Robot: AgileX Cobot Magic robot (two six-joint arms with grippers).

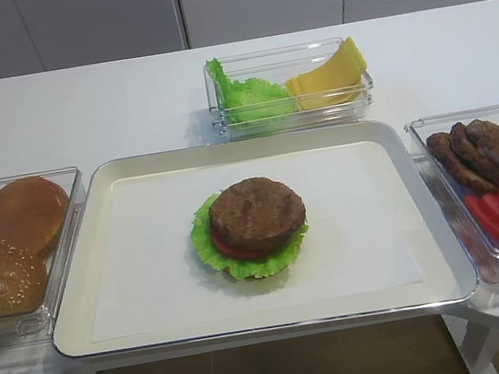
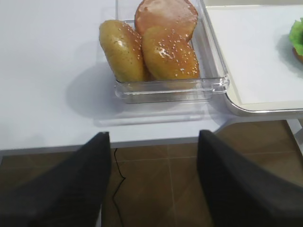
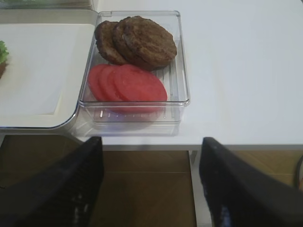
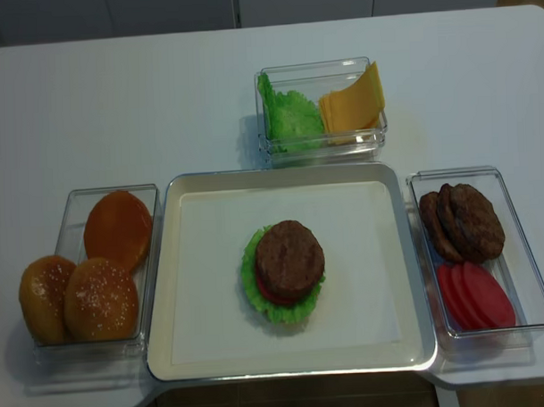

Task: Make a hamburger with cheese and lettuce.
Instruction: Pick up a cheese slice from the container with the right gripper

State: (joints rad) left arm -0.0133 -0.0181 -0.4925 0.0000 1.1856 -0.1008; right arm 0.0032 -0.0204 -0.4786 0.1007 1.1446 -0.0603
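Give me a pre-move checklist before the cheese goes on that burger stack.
1. The hamburger sits on the tray, patty on top and bare: ok.
2. The cheese stands in the back bin beside the lettuce, reachable from above: ok.
3. Right gripper open and empty, hanging off the table edge: ok.
4. Left gripper open and empty: ok.
5. Cheese slices separate cleanly: cannot tell.

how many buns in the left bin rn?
3. Two sesame-topped buns sit side by side at the near end of the left container; one plain bun lies at the far end. More could be hidden underneath.
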